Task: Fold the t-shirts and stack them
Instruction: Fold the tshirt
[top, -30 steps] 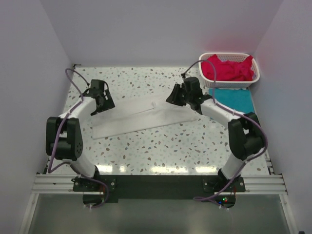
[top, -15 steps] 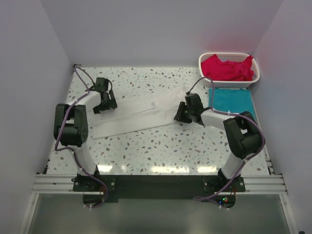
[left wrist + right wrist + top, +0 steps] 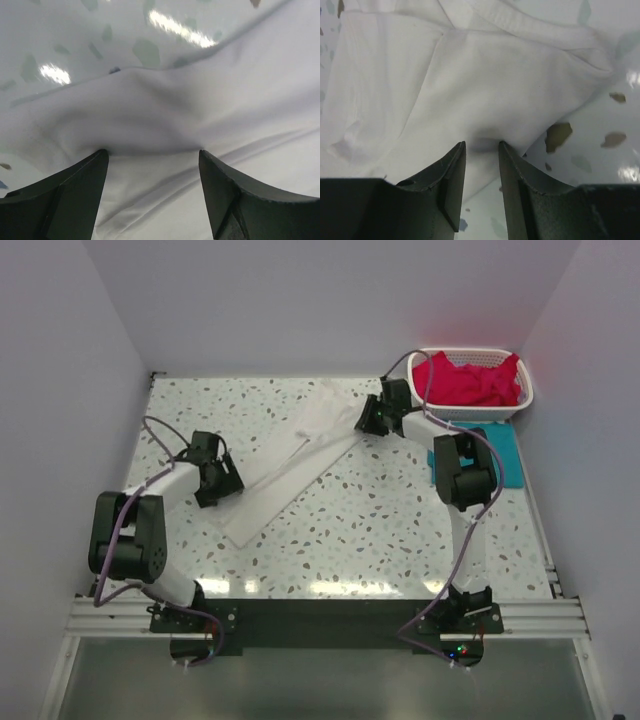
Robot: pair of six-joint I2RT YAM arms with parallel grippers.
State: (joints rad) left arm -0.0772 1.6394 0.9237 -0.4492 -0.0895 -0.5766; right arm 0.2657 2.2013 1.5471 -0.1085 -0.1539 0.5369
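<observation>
The white t-shirt point(image 3: 290, 465), folded into a long strip, lies diagonally from the front left to the back middle of the table. My left gripper point(image 3: 225, 481) sits at the strip's left edge. In the left wrist view point(image 3: 152, 155) its jaws stand wide apart, tips down on the white fabric point(image 3: 165, 100). My right gripper point(image 3: 366, 420) is at the strip's far end. In the right wrist view point(image 3: 482, 145) its jaws are nearly closed, not pinching, with the tips on the white shirt point(image 3: 470, 75). A teal t-shirt point(image 3: 495, 445) lies folded at the right. Red-pink shirts point(image 3: 465, 380) fill the basket.
A white lattice basket point(image 3: 520, 405) stands at the back right corner, just behind the teal shirt. The right arm's links cross over the teal shirt's left side. Walls close in the table on the left, back and right.
My right gripper has swung from the table's middle toward the back, dragging the shirt's right end with it. The strip has turned from near-horizontal to diagonal. My left gripper moved nearer and slightly right.
</observation>
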